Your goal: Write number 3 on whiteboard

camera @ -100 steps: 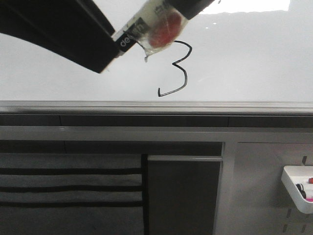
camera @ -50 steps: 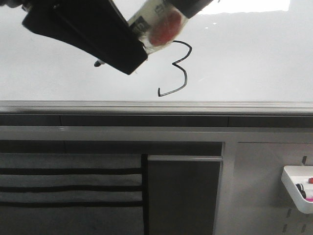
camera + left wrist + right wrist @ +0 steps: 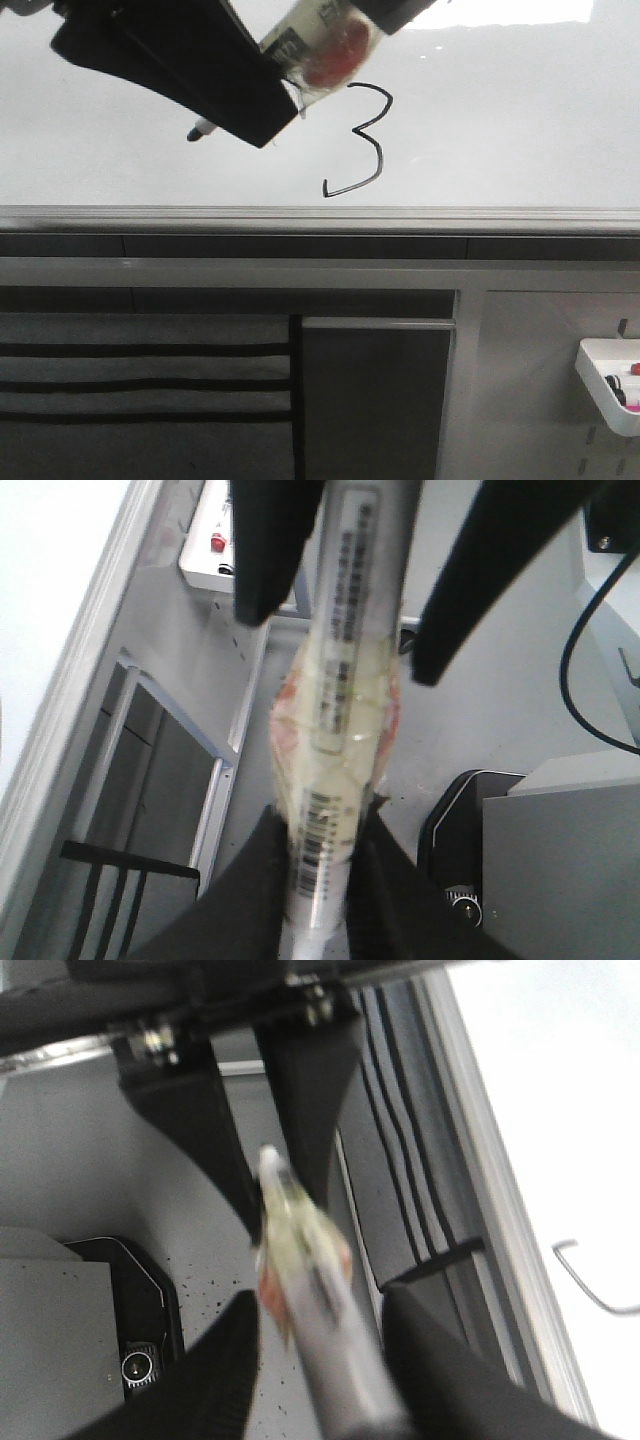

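meanwhile the number 3 [image 3: 362, 140] sits finished on the whiteboard [image 3: 520, 120] — both tools clamp one marker [image 3: 335, 740]: left tool [image 3: 318, 920], right tool [image 3: 318, 1335].

A thin black number 3 [image 3: 360, 140] stands on the whiteboard [image 3: 520, 120], low down near its grey bottom rail [image 3: 320, 219], with bright glare at the board's top edge. Up by the top edge a black gripper [image 3: 262, 100] covers part of a marker [image 3: 318, 45] wrapped in clear tape with red beneath. A small white tray [image 3: 607, 384] hangs below at the right.
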